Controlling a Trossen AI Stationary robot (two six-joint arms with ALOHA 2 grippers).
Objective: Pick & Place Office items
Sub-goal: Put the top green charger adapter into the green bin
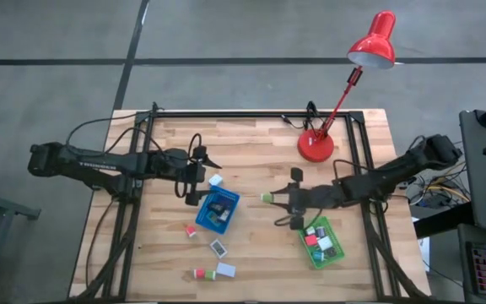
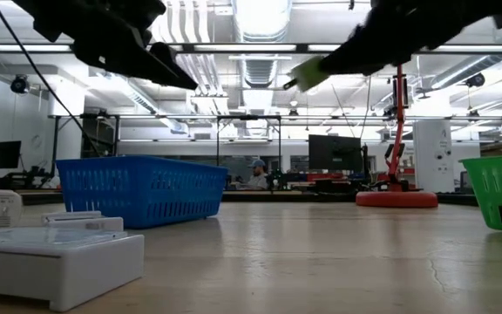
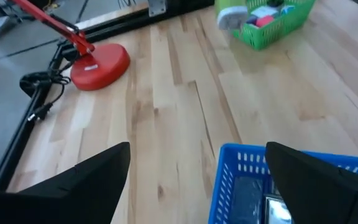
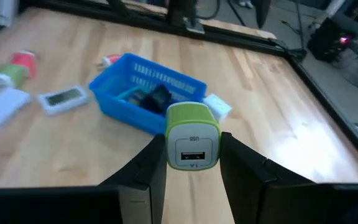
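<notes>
Office items are mid-sort: a green-and-white USB charger block (image 4: 192,138) sits pinched between the right gripper (image 1: 270,198)'s fingers, held above the table between the blue tray (image 1: 218,210) and green tray (image 1: 323,243). Next, it probably needs carrying over the green tray and releasing. Left gripper (image 1: 201,181) hovers spread open beside the blue tray.
</notes>
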